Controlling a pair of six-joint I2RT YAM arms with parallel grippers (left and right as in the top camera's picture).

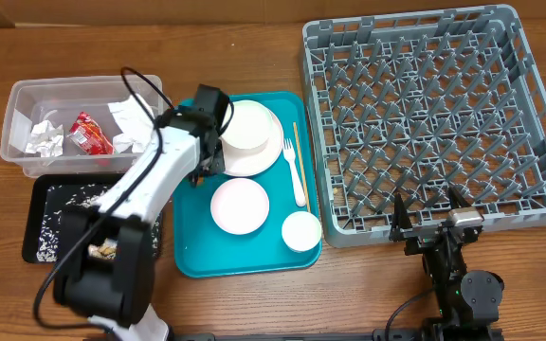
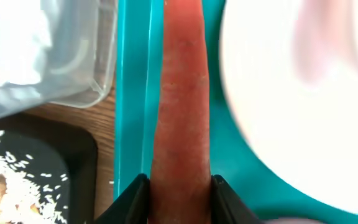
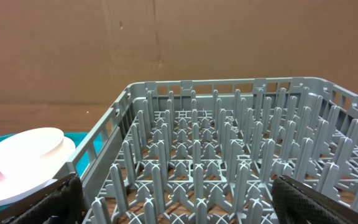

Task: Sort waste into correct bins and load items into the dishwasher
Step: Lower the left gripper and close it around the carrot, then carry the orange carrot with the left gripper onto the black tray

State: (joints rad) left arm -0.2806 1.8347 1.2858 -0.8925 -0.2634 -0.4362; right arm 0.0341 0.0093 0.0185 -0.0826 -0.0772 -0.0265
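Waste-sorting step. The black tray [image 1: 28, 218] lies at 8 o'clock of the teal tray [image 1: 190, 248]. The left gripper [image 2: 179, 186] clenches the carrot [image 2: 180, 106] at the teal tray's 9 o'clock rim. The next move is probably to lift it and carry it there. The right gripper [image 1: 429, 223], spread and empty, hangs at 6 o'clock of the rack [image 1: 538, 204].

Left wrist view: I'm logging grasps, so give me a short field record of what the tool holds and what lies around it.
held: carrot, orange, running lengthwise up the view
left tool: shut on the carrot
under carrot: teal tray; contact cannot be told
image left: clear tub; black tray with white grains
image right: white dish, blurred
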